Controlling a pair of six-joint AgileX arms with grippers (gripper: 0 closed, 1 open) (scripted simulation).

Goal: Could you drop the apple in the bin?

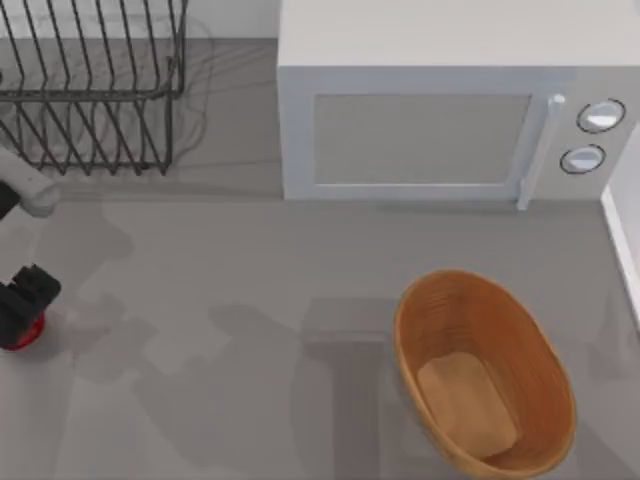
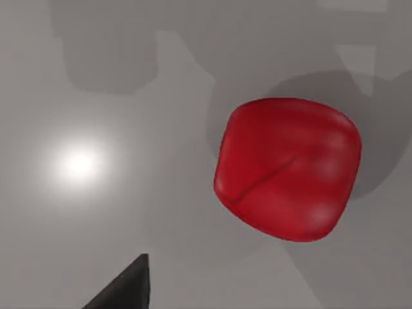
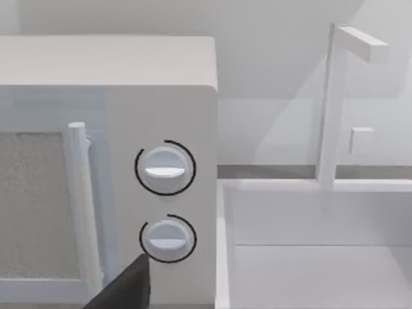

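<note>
On the right side of the table sat the bin (image 1: 485, 380), far from my left claw (image 1: 24, 300) at the left edge. The apple (image 1: 22, 331) lay on the table right under that claw, so my left arm was much nearer. I could not tell if the claw was open.

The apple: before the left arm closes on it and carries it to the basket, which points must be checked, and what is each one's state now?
1. Left pincer above the apple, at the table's left edge: ok.
2. Apple lying free on the table, nothing touching it: ok.
3. Pincer open enough for it: cannot tell.
4. Basket upright, holding nothing: ok.
5. Way rightward to the basket free of the dish rack and microwave: ok.
6. Right arm out of the way, facing the microwave knobs: ok.
</note>
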